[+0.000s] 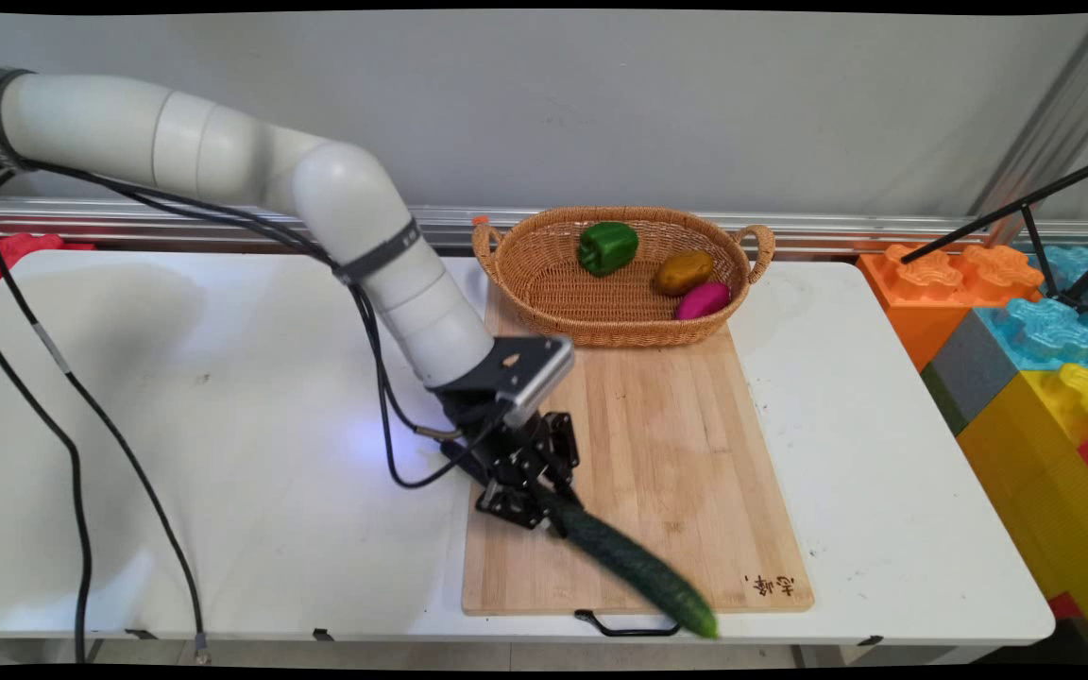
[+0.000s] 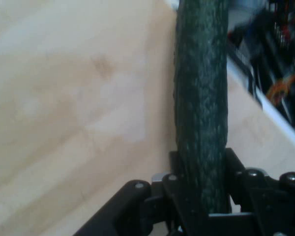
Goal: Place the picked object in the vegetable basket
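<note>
While it hovers low over the near-left part of the cutting board [image 1: 667,425], the hand [image 1: 544,505] is clamped around the middle of the cucumber [image 1: 634,562]. That cucumber juts straight out on both sides of the fingers, its long axis running toward the board's near edge, one tip overhanging the table [image 1: 176,397] rim. Well beyond, at the board's far end, the basket [image 1: 544,283] carries a green pepper [image 1: 607,247], a potato [image 1: 683,272] and a purple vegetable [image 1: 703,300].
</note>
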Motion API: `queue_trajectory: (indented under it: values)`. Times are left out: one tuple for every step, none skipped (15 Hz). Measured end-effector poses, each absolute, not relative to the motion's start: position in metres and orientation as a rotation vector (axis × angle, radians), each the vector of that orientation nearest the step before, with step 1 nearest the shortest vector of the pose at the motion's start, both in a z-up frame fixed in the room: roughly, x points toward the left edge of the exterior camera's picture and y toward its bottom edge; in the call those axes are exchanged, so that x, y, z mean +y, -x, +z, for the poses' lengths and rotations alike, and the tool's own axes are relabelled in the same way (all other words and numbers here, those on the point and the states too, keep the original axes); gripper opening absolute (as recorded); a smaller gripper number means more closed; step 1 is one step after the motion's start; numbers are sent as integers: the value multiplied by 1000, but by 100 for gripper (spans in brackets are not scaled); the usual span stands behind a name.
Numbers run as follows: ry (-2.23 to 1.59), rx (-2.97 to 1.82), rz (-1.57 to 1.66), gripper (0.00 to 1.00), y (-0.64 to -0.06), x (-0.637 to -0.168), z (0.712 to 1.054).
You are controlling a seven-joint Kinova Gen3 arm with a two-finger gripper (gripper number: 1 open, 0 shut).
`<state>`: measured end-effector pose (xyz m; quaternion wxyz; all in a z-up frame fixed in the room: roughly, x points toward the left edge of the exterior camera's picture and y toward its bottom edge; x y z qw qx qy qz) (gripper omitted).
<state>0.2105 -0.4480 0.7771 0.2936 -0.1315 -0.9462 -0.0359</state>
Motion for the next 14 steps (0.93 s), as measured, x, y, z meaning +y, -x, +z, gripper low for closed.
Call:
queue_trajectory:
  values:
    - [323,-2495,-100,0,-209,-450,786]
    - [290,-2465,-100,0,-207,-453,797]
    - [249,-2435,-97,0,-204,-457,809]
    - [199,-2404,-84,0,-202,-464,820]
    - [153,-2378,-68,0,-201,-470,830]
    - [94,-2347,-39,0,-199,-481,842]
    - [58,-2330,-15,0,-198,-488,849]
    - [10,-2311,21,0,-197,-499,857]
    - [-37,-2296,60,0,-197,-509,864]
    - [-79,-2285,95,0,-199,-518,869]
    - [-107,-2278,118,0,-200,-525,871]
    - [-147,-2270,153,0,-202,-534,875]
    - [-182,-2263,182,0,-204,-541,878]
    - [-223,-2256,218,0,-206,-550,881]
